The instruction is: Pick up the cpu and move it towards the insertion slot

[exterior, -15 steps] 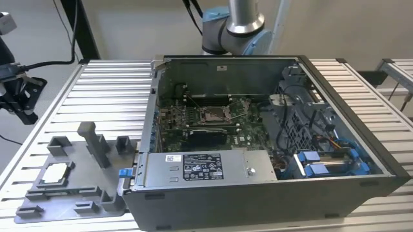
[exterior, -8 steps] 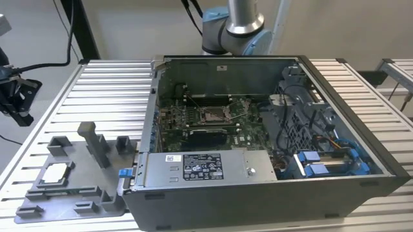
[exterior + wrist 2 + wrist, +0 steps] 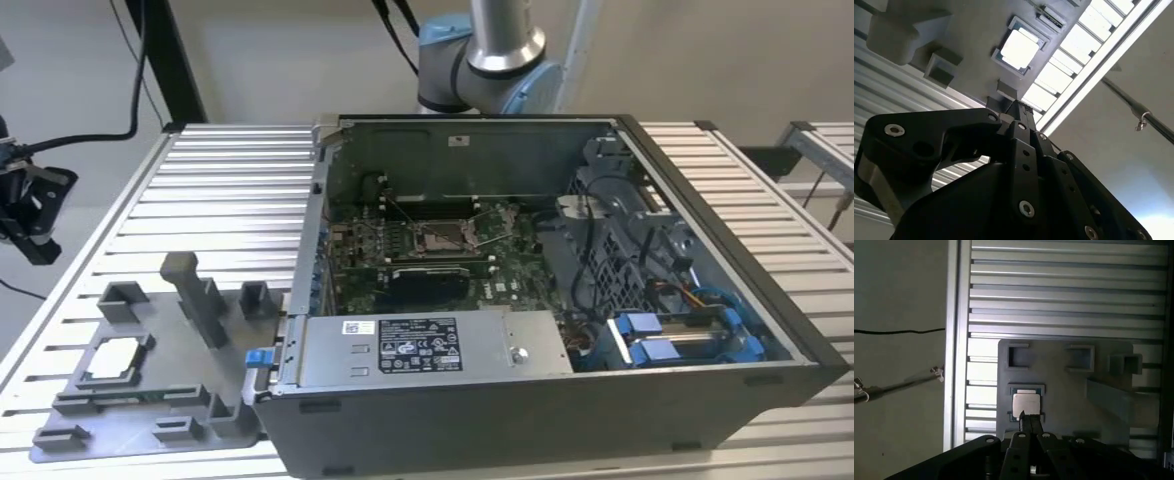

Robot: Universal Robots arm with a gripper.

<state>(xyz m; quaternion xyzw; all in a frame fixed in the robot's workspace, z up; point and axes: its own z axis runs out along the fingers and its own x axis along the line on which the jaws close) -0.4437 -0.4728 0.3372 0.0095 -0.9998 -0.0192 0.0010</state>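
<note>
Hanging above the grey tray, the gripper has its two fingers pressed together, or very nearly so, with nothing pinched between them. Both wrist views show the dark linkages converging to one narrow tip.

Just past that tip lies the cpu. In the first wrist view the tip overlaps the chip's nearer edge, so the claw looks to be almost over it but short of its middle. In the second wrist view a small raised block of the tray sits between the tip and the chip. I judge the claw to be well clear of it in height, since much of the tray shows around the fingers.

The cpu rests flat in its square pocket, pale metal top upward, untouched. It is near enough square to have no real long axis, and its edges sit parallel to the tray's edges.

Farther off, in the exterior view, the tray sits on the ribbed table toward the exterior view's left, just beside the open computer case. The insertion slot lies inside that case on the green board, to the exterior view's right of the cpu and well apart from it, with the case wall between them.
</note>
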